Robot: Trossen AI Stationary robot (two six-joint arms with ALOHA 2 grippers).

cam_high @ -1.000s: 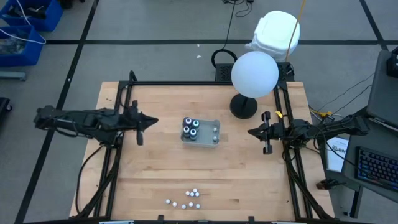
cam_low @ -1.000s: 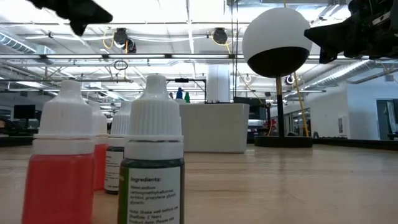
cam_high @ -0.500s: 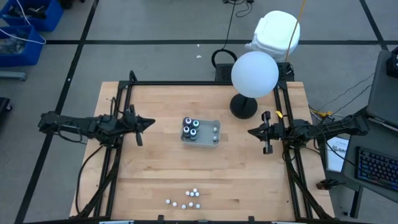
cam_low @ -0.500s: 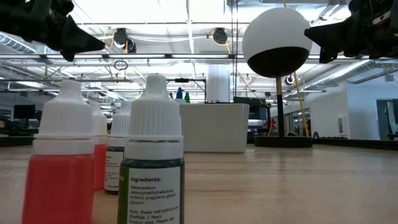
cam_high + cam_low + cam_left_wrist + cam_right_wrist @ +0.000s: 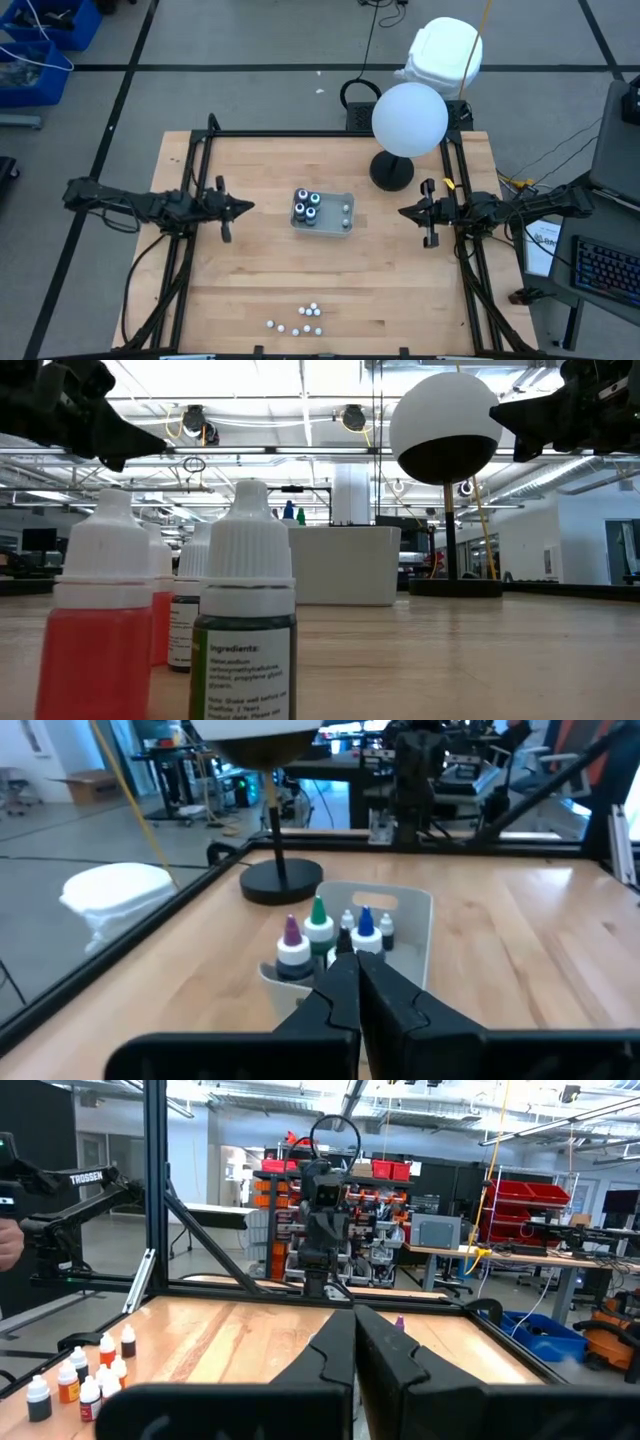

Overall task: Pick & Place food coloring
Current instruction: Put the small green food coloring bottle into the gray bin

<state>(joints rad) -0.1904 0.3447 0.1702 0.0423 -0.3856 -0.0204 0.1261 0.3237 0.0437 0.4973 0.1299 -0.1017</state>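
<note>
The tray [image 5: 343, 221] is sitting mid-table and serves as the landmark: four bottles [image 5: 306, 206] are standing upright in the end of it nearest the left arm, while the loose bottles [image 5: 300, 319] are standing scattered well away from the tray, along the table's near edge, about level with the tray's middle and roughly between the two arms. The left gripper [image 5: 245, 207] is hovering just short of the tray with its fingers pressed together, pointing straight at the four bottles, and the right gripper [image 5: 403, 212] is waiting on the tray's opposite side, also closed and a little farther off. The loose bottles are off sideways from both grippers (the left looks slightly nearer), so whichever arm goes will likely need to swing toward that edge and spread its fingers first.
</note>
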